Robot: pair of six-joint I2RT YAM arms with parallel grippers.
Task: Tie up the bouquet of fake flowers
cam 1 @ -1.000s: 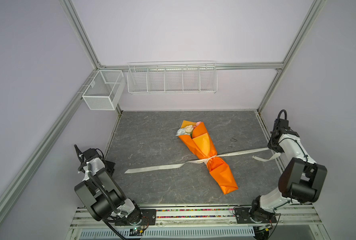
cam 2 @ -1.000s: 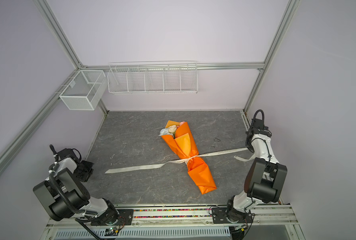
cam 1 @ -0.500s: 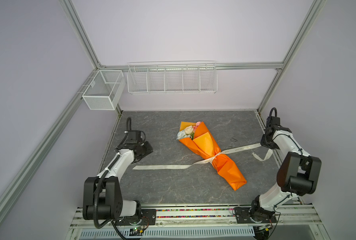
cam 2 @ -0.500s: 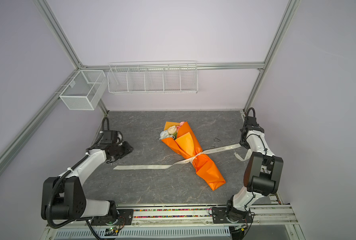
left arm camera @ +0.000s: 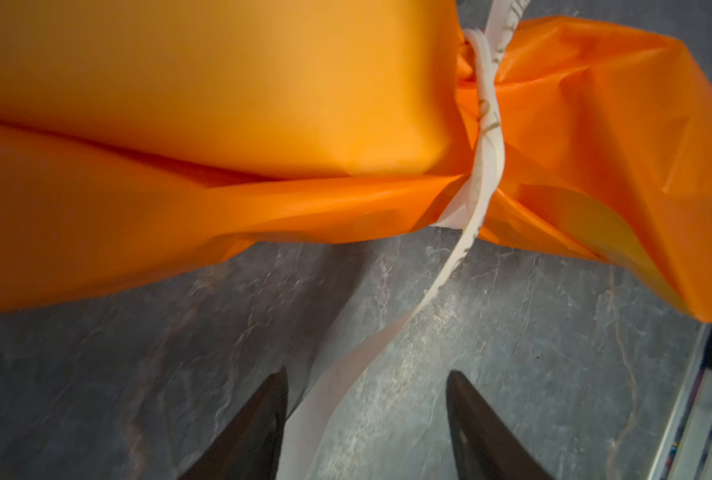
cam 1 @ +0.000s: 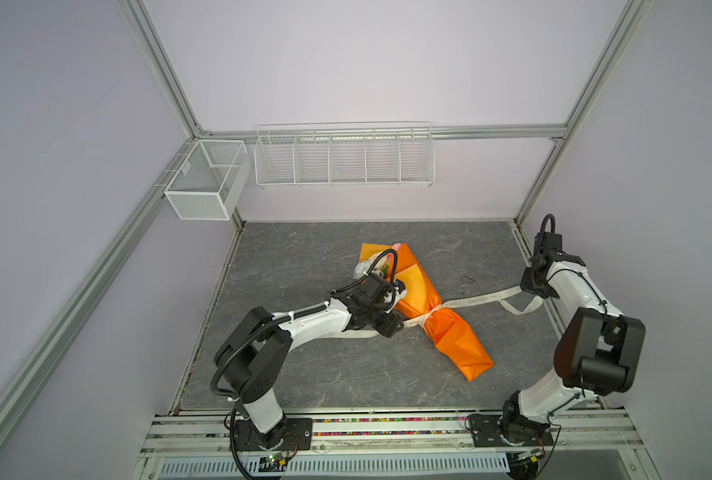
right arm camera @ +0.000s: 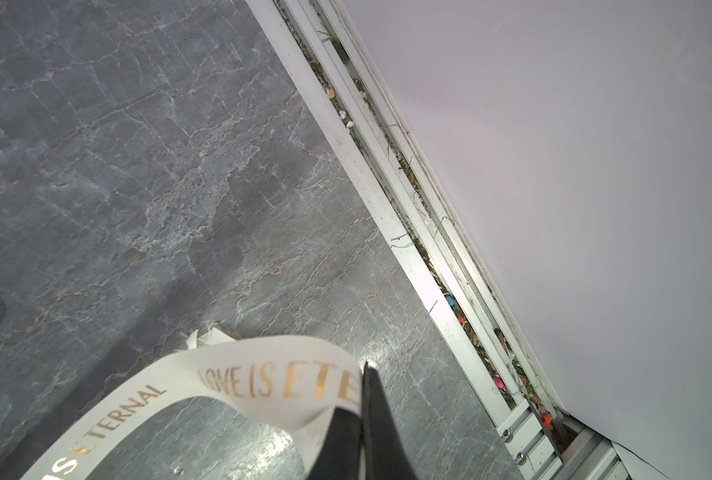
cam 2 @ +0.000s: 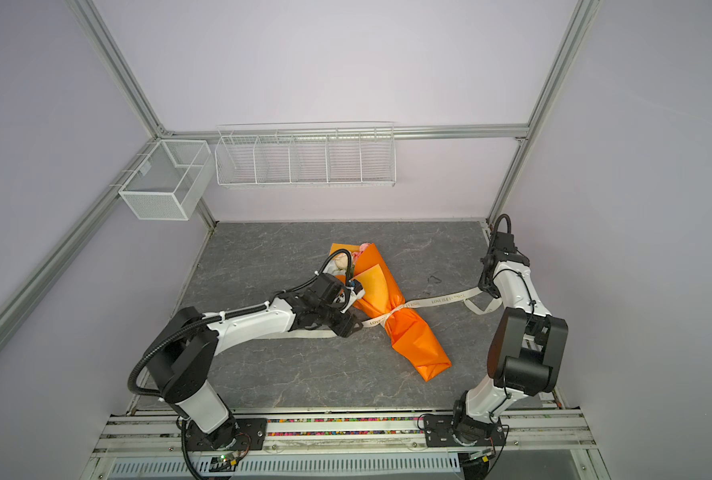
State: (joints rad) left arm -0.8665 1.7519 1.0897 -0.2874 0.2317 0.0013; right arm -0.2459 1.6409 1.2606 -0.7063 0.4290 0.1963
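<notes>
Noted bouquet of fake flowers (cam 1: pixel 454 332) lying mid-scene, blooms far, ribbon (cam 1: pixel 479 298) cinched round its waist. Found right gripper (right arm camera: pixel 362 374) clamped on ribbon's right tail; left gripper (left arm camera: pixel 366 374) spread open astride left tail, gripping nothing. Judged: first cross done, finishing knot left to tie.

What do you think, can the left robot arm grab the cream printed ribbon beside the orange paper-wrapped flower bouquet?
Probably yes. The left gripper is open, and the cream printed ribbon runs between its fingers on the grey table, nothing blocking.
</notes>
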